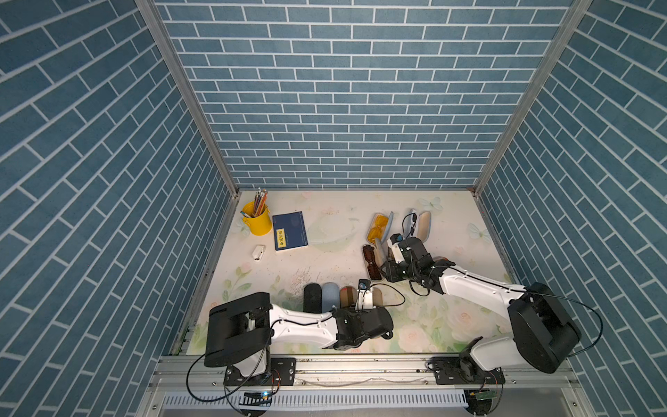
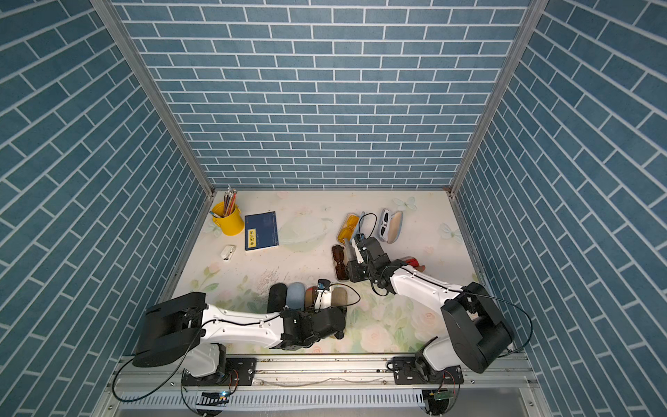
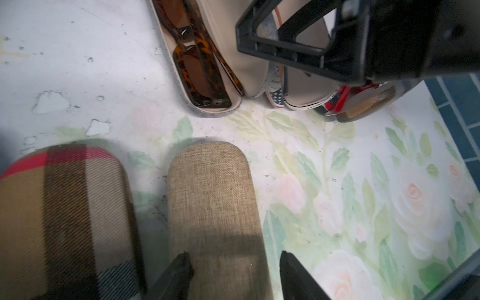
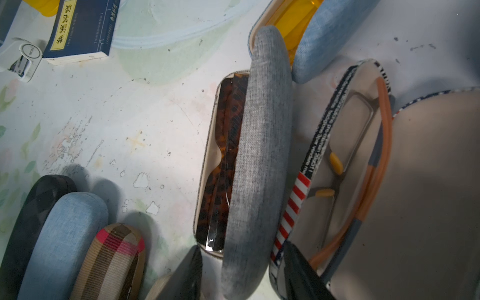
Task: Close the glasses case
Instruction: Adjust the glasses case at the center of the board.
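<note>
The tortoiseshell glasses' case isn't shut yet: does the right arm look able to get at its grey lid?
Probably yes: the grey lid stands half raised between the fingers of the right claw, with nothing in between, though the flag-print case crowds it on one side.

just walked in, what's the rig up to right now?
The right gripper straddles one end of the grey case lid, which stands half-raised over the tortoiseshell sunglasses. Its jaws are open and not clamped on it. The left gripper is open above the closed beige case, at the end of the row of closed cases. The flag-striped case next to the grey one also lies open.
</note>
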You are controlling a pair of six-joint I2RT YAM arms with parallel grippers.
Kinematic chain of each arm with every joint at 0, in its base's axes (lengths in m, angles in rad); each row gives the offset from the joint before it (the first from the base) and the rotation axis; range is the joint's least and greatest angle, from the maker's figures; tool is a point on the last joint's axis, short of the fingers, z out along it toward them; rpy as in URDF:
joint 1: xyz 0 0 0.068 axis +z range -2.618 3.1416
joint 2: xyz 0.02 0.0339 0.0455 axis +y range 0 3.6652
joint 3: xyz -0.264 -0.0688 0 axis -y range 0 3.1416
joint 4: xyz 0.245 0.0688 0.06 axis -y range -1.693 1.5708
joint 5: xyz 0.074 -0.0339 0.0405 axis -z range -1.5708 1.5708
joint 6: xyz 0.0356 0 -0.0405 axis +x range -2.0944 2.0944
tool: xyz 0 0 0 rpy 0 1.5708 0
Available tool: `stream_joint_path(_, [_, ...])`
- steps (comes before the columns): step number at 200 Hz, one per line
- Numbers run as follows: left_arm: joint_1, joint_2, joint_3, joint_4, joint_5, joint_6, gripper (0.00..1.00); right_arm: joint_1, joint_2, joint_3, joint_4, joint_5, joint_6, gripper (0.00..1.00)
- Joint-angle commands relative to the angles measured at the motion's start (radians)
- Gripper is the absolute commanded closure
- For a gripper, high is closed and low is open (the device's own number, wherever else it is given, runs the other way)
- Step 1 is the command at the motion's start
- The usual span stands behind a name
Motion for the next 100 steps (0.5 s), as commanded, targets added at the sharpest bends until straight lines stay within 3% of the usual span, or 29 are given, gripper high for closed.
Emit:
stream_joint_path(1, [0.008, -0.008, -0.03, -0.106, -0.013, -0.016, 0.39, 0.0, 0.019, 0.035, -0.012, 0.032, -0.034, 0.52])
stream_joint_path(100, [0.009, -0.147, -0.047, -0.069, 0.009, 0.004, 0.38, 0.017, 0.048, 0.063, -0.024, 0.09, -0.052, 0.69])
